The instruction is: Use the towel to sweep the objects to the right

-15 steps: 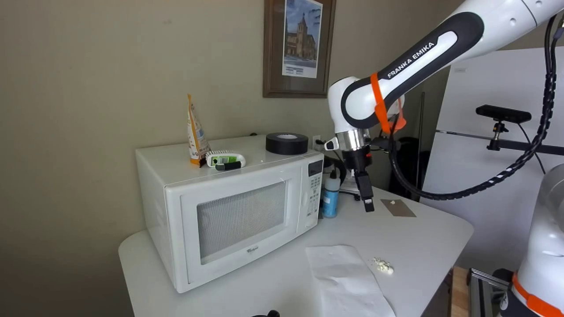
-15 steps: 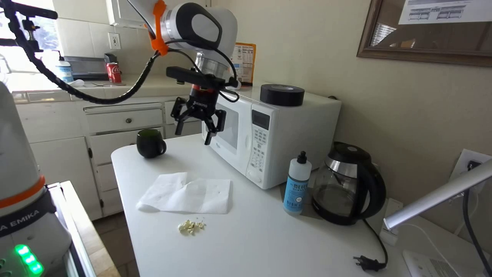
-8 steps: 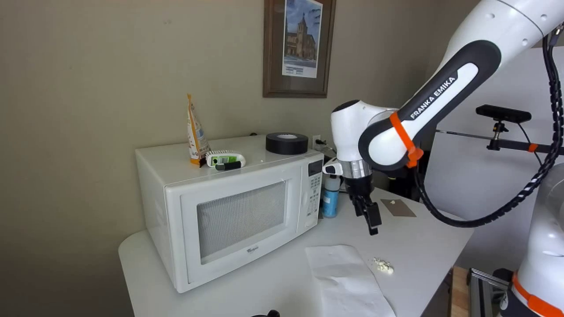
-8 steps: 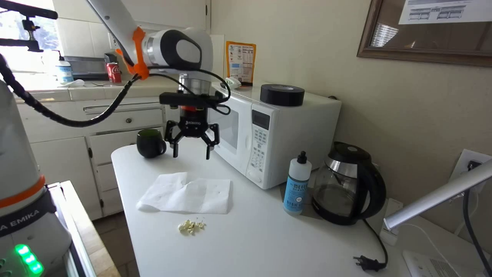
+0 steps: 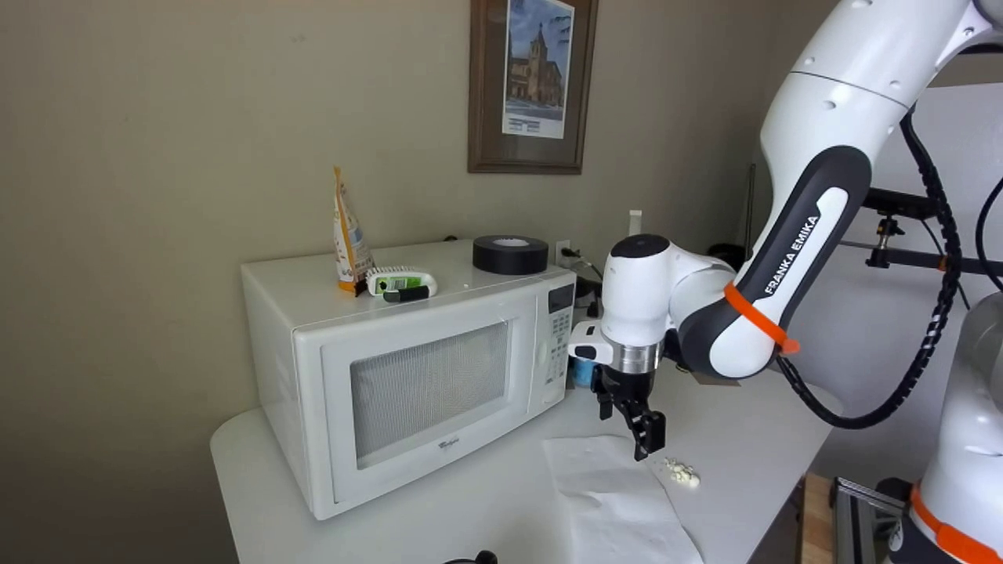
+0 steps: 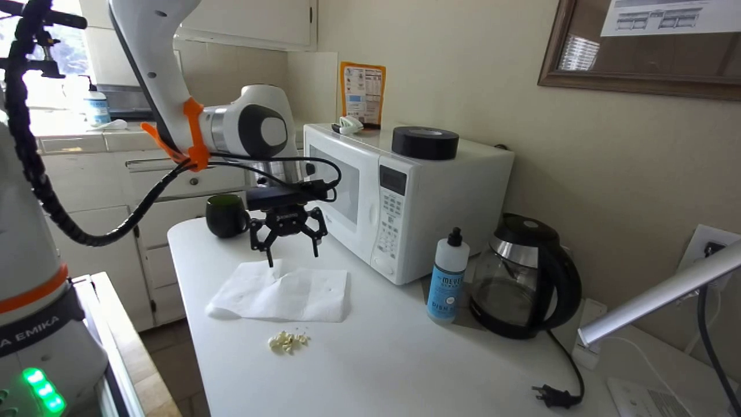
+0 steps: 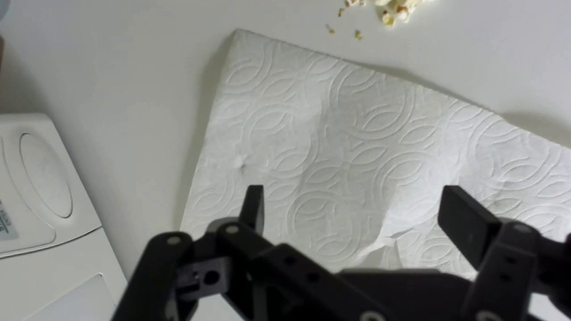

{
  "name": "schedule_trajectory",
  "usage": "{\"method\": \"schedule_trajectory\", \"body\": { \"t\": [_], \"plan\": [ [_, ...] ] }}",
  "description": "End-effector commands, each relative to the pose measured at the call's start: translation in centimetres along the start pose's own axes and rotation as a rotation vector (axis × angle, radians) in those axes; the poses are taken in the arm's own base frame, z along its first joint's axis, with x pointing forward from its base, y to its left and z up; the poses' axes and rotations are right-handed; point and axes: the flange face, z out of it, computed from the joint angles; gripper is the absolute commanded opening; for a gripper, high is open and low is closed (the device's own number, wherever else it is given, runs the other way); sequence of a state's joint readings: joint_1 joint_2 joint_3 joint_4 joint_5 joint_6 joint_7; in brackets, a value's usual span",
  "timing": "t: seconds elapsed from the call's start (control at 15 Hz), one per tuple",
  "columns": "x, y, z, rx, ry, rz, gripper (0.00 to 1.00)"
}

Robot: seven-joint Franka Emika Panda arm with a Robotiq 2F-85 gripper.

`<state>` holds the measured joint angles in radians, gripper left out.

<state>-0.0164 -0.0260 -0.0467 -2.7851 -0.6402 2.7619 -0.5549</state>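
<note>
White tabletop (image 6: 370, 376): rumpled towel (image 6: 301, 298); gripper (image 6: 293, 259) above, fingers (image 7: 466, 218) spread. In an exterior view, popcorn (image 6: 285, 341) at towel's six o'clock, blue-labelled “DISH” bottle (image 6: 447, 286) at three. Arm (image 5: 791, 254) lettered “FRANKA EMIKA”.

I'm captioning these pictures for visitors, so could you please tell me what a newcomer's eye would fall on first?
It would probably fall on the white arm first, its open hand over the towel on the table. Next would likely come the microwave on the same table, with a black roll on top, then the popcorn heaped beside the towel.
</note>
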Motion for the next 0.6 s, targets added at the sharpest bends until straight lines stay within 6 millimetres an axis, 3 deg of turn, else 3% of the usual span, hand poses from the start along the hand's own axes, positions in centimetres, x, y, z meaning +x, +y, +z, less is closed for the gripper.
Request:
{"method": "schedule_trajectory", "body": {
  "t": [0.0,0.2,0.4,0.53],
  "plan": [
    [0.1,0.0,0.1,0.002,-0.001,-0.002,1.00],
    [0.0,0.5,1.2,0.100,0.049,0.154,1.00],
    [0.1,-0.2,3.7,0.198,0.088,0.203,1.00],
    [0.3,-0.6,3.4,0.266,0.109,0.206,1.00]
  ]
}}
